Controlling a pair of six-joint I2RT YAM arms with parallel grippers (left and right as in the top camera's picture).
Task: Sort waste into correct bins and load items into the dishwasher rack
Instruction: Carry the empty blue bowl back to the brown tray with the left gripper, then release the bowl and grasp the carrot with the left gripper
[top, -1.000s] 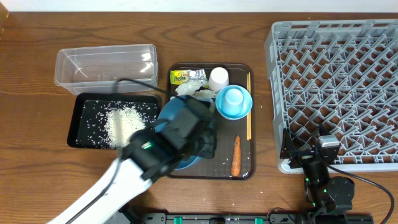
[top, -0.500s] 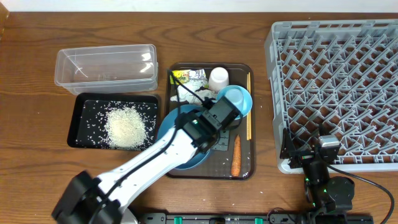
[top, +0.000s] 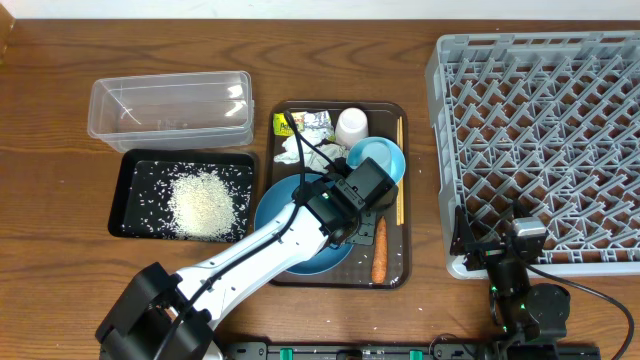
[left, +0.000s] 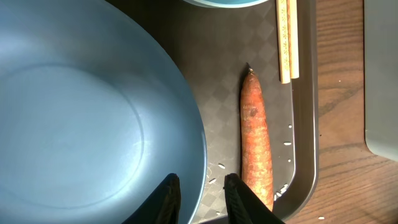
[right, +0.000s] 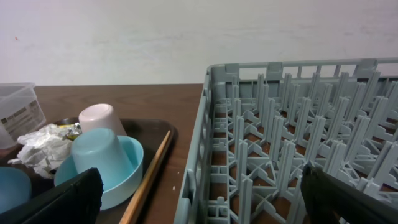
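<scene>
Left gripper (left: 202, 194): fingers slightly parted, set astride the right rim of the dark-blue bowl (left: 81, 112), with a gap showing on each side of the rim. One finger over the bowl's inside, the other over the brown tray (top: 392, 283).

Right gripper (right: 200, 186): spread wide, holding nothing, parked at the near edge of the dishwasher rack (top: 436, 150).

Dark-blue bowl: on the near-left part of the brown tray, overhanging its left edge.

Carrot stick (left: 256, 140): flat on the tray just right of the bowl and apart from it, with a few stray grains beside it.

Chopsticks (left: 286, 37): along the tray's right edge, farther back than the carrot stick.

Light-blue bowl (top: 388, 158): behind the left gripper, with the pale-blue cup (right: 102, 158) upside down inside.

White cup (top: 351, 125): upside down, at the tray's far edge.

Tissue (top: 295, 150) and wrapper (top: 300, 123): in the tray's far-left corner.

Rice (top: 205, 200): heaped in the black tray (top: 125, 195), left of the brown tray.

Clear tub (top: 100, 110): just behind the black tray.

Dishwasher rack: on the right side of the desk (top: 60, 250).
</scene>
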